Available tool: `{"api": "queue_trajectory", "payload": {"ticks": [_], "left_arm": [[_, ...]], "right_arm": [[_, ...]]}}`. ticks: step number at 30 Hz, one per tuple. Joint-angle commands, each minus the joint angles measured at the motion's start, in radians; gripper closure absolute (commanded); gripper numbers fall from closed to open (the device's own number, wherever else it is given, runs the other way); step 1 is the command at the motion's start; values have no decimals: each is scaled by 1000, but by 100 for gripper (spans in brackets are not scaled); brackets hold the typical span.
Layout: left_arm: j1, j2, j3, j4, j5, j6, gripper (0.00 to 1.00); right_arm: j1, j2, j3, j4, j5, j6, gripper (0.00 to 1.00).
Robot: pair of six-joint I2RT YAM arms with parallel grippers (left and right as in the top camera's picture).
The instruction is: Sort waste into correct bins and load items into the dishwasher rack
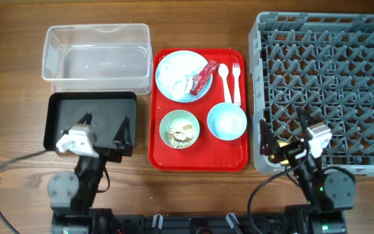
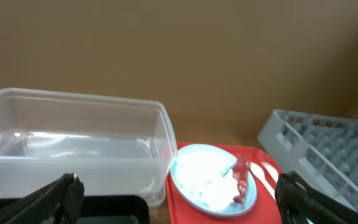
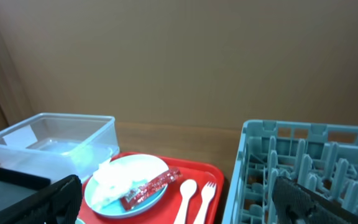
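Overhead: red tray (image 1: 200, 156) seen at centre of surface (image 1: 12, 65). On it, plate (image 1: 200, 60) found at 11 o'clock, loaded with tissue (image 1: 173, 77) and wrapper (image 1: 204, 77), wrapper at plate's 3 o'clock. Spoon (image 1: 225, 81) laid at 1 o'clock, fork (image 1: 236, 81) just beside at its 3 o'clock. Green bowl (image 1: 167, 122) with scraps (image 1: 180, 134) placed at 7 o'clock, blue bowl (image 1: 226, 121) at 5 o'clock. Tub (image 1: 96, 62) set at surface's 10 o'clock, black tray (image 1: 89, 104) at 8 o'clock, rack (image 1: 343, 65) at 3 o'clock. Left tool (image 1: 104, 127) held spread wide over black tray. Right tool (image 1: 282, 128) held spread wide at rack's 7 o'clock corner.
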Motion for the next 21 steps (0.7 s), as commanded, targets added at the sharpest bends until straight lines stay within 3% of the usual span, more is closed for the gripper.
{"api": "queue_trajectory", "payload": {"ticks": [1, 8, 12, 16, 21], "left_arm": [[8, 211, 203, -71, 61, 100, 0], [-47, 600, 573, -233, 61, 135, 1], [-139, 794, 755, -302, 60, 227, 0], [-253, 1029, 978, -439, -8, 234, 0], [-354, 1322, 1246, -634, -30, 234, 0]], "right_arm": [[6, 158, 187, -71, -40, 12, 0], [6, 438, 507, -337, -73, -24, 0], [6, 591, 697, -534, -76, -39, 0], [6, 729, 873, -710, -76, -43, 0], [6, 816, 957, -784, -76, -64, 0]]}}
